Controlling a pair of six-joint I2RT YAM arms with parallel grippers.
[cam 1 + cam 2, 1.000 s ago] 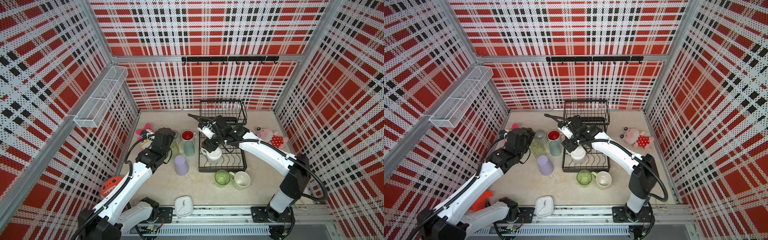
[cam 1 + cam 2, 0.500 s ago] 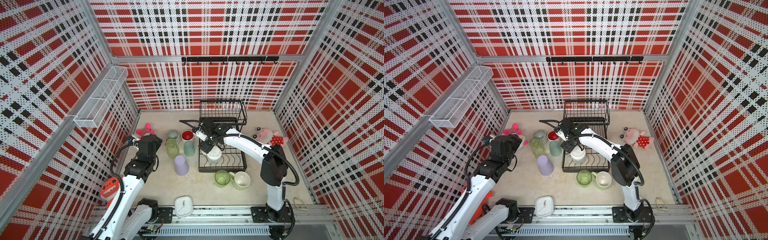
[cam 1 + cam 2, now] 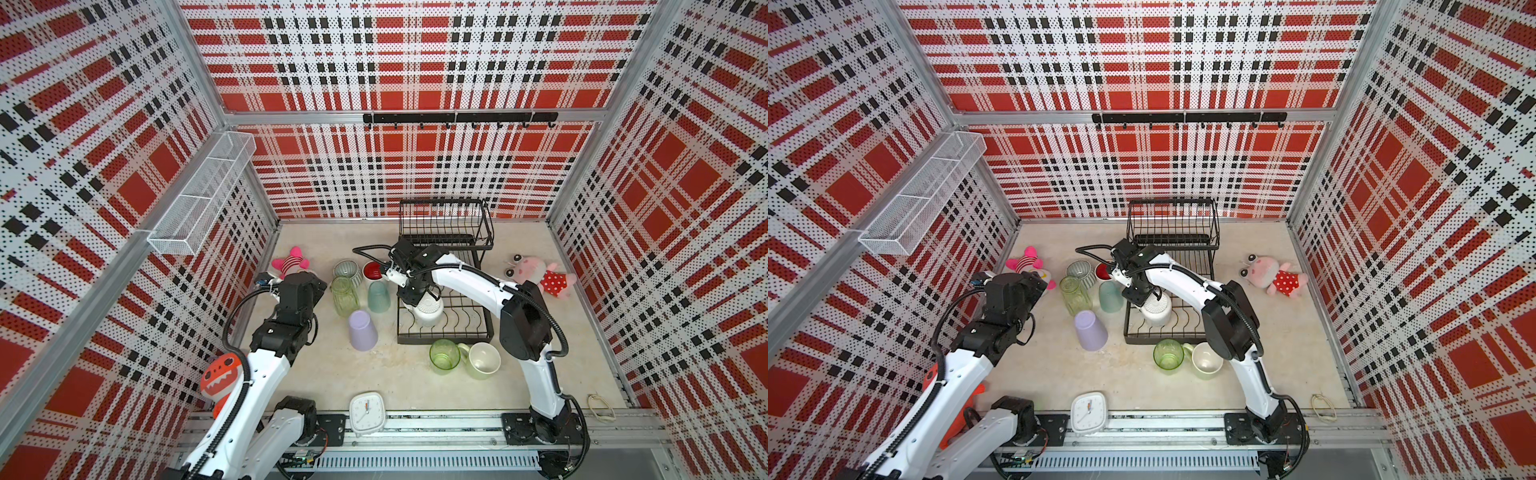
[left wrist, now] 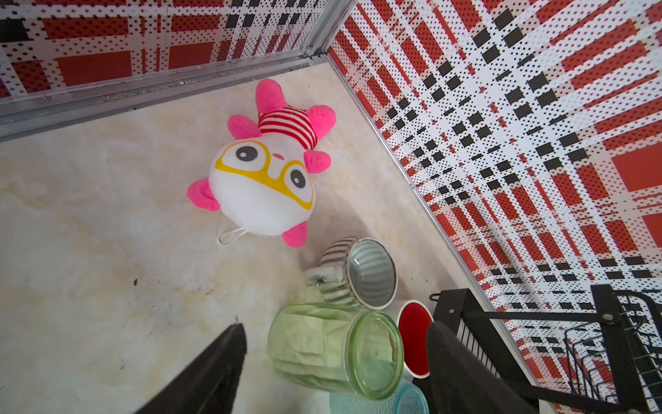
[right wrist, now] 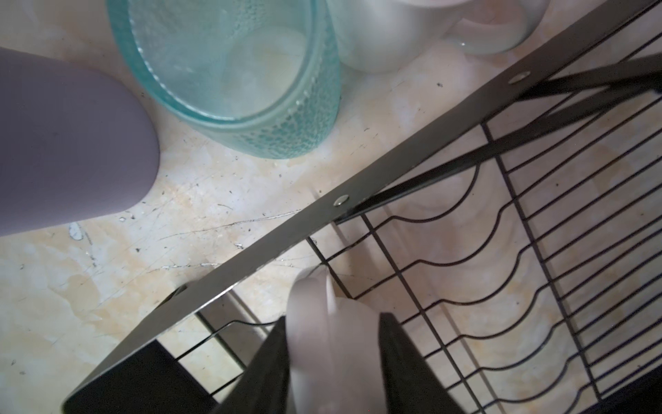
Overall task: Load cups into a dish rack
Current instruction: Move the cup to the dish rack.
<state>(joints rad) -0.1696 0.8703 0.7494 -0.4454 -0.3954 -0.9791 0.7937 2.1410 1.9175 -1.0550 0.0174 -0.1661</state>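
1. As the right claw pinches in, its black fingers clamp what looks like the handle of the smooth white mug. The mug stands in the black wire dish rack, lower tier, by the left rail.
2. Just outside that rail stand a pebbled teal tumbler and a matte lavender tumbler.
3. The left claw gapes wide, short of the ribbed green glass, not touching it.
4. Since a second ago the left arm has drawn back from that glass, and the mug hasn't budged.
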